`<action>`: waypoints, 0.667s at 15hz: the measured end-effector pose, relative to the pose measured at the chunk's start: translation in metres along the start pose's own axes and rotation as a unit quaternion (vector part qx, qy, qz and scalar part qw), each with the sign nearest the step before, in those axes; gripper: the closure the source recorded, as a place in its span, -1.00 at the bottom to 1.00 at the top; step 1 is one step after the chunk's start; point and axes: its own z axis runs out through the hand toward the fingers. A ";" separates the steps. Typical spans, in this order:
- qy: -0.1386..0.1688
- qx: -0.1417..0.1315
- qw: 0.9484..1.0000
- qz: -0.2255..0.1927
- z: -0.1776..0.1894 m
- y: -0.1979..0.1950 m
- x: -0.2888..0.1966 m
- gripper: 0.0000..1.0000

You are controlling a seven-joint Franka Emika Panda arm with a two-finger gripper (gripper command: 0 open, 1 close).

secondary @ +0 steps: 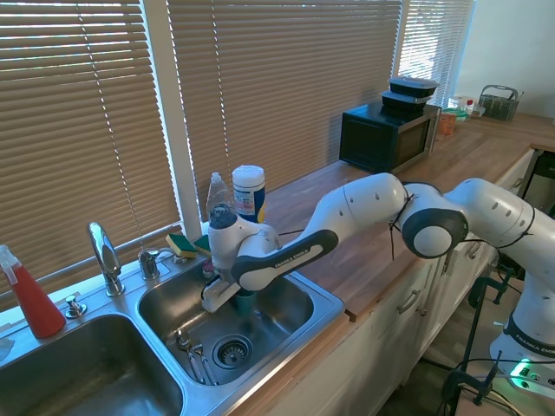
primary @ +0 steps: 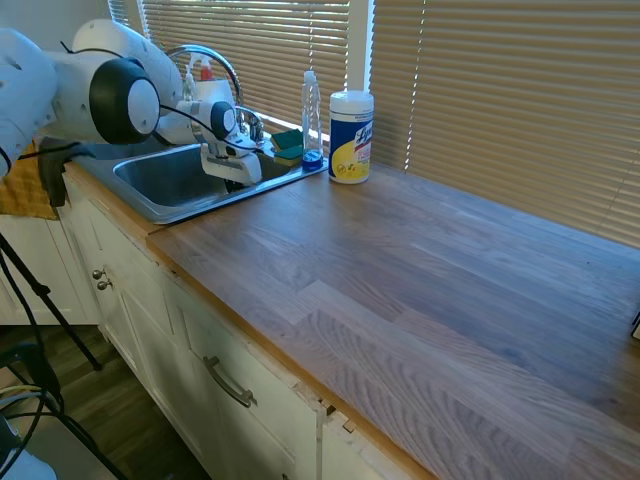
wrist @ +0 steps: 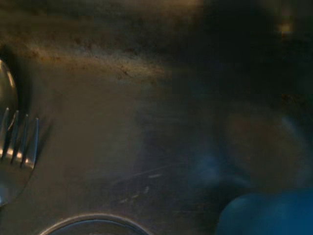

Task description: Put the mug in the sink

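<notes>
The mug (secondary: 244, 302) is a small, plain teal-blue cup with a slight taper and no handle showing. Judging by its size and hard, smooth wall, it should be light and rigid, probably a little slick, and likely to chip or clatter if dropped onto steel. With no handle in sight, the sensible hold is the one apparently in use: across the upper wall or rim, one finger on each side.

The gripper (secondary: 236, 295) hangs inside the right-hand basin of the stainless-steel sink (secondary: 323, 305), and the mug sits directly under it, its teal body showing just below the gripper's white housing. The fingers are hidden behind that housing and the mug, so I cannot tell how wide they stand, or whether they grip the mug or have let go. Whether the mug's base touches the basin floor is also unclear; it looks close to it.

The wrist view shows a blurred blue shape (wrist: 266, 215) rising from its lower edge, which matches the mug, over the scratched basin floor. A fork (wrist: 19, 142) lies on that floor off to one side of the gripper, near the drain (secondary: 231, 351).

Beyond the basin stand a wipes canister, on the wooden surface (primary: 420, 290), and a slim clear bottle (primary: 312, 118), on the sink's steel rim.
</notes>
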 end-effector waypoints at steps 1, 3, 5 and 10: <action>0.000 -0.002 1.000 0.000 0.007 -0.001 -0.001 1.00; 0.000 -0.007 1.000 -0.003 0.012 -0.003 -0.003 -1.00; 0.002 -0.008 1.000 -0.006 0.010 -0.005 -0.005 -1.00; 0.002 -0.009 1.000 -0.008 0.014 -0.005 -0.007 -1.00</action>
